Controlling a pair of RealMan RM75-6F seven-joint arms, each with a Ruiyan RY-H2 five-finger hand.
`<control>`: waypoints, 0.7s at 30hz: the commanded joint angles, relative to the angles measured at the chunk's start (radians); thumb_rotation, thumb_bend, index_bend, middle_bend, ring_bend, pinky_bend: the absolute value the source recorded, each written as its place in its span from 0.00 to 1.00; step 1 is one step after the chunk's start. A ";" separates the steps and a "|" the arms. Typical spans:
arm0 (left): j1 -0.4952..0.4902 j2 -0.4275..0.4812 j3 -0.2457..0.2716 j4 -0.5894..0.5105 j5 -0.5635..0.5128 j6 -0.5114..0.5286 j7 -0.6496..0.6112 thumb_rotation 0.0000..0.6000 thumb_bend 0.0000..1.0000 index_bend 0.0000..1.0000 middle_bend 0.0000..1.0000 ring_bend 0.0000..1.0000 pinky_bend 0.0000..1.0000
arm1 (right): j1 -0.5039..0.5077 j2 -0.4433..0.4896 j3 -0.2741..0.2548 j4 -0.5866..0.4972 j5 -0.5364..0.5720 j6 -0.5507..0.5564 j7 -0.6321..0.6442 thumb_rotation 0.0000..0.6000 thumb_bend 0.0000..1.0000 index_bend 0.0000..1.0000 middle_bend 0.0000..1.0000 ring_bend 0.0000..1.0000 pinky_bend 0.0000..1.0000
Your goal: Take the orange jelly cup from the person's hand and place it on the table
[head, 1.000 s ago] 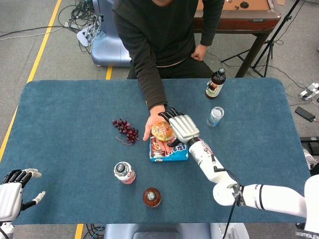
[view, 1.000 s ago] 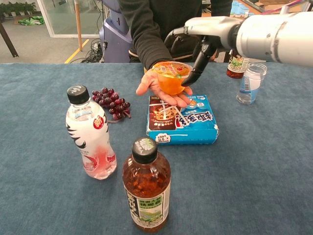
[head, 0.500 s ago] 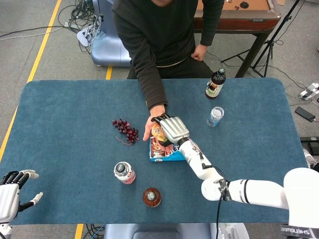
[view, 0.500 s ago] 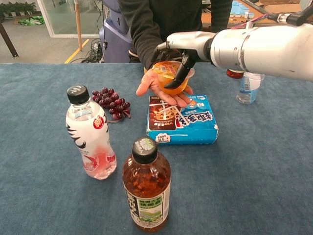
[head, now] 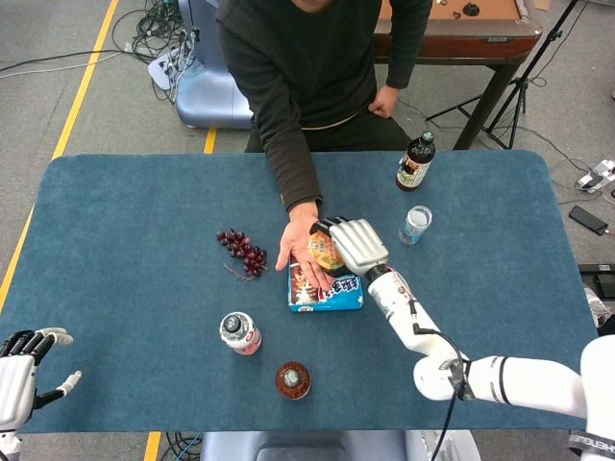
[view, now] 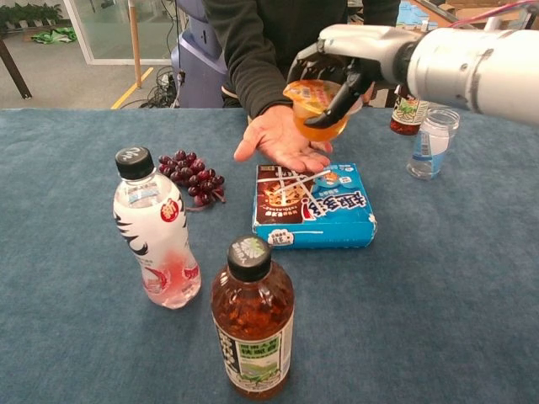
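Right hand (view: pixel 337 71) gripping orange jelly cup (view: pixel 317 108), tilted

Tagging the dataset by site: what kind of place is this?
Probably a lab or workshop, not a home: a blue cloth-covered table on bare grey floor with yellow tape lines, loose cables, and a black tripod stand.

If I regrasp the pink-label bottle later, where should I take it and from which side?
Grip the pink-label bottle around its waist below the black cap, from its open left side with the left hand. It stands upright, and the tea bottle crowds its right.
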State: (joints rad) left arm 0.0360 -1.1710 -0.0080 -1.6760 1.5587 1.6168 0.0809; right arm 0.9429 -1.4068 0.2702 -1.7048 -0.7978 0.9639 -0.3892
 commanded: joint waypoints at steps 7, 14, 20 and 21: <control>-0.001 0.000 0.002 -0.005 0.009 0.000 -0.002 1.00 0.17 0.41 0.34 0.29 0.18 | -0.133 0.132 -0.098 -0.055 -0.080 0.047 0.060 1.00 0.43 0.43 0.33 0.26 0.62; -0.003 -0.001 0.004 -0.010 0.014 -0.003 -0.004 1.00 0.17 0.41 0.34 0.29 0.18 | -0.202 0.142 -0.141 0.006 -0.126 0.031 0.144 1.00 0.43 0.43 0.33 0.27 0.60; -0.003 -0.007 0.007 -0.006 0.012 -0.008 -0.003 1.00 0.17 0.41 0.34 0.29 0.18 | -0.225 0.100 -0.152 0.097 -0.143 -0.003 0.196 1.00 0.42 0.43 0.33 0.27 0.57; -0.002 -0.007 0.007 -0.005 0.011 -0.008 -0.003 1.00 0.17 0.41 0.34 0.29 0.18 | -0.228 0.091 -0.153 0.111 -0.144 -0.010 0.204 1.00 0.42 0.43 0.33 0.27 0.56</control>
State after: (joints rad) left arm 0.0338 -1.1780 -0.0013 -1.6811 1.5694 1.6084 0.0776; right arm 0.7238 -1.2994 0.1212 -1.6156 -0.9350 0.9667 -0.2015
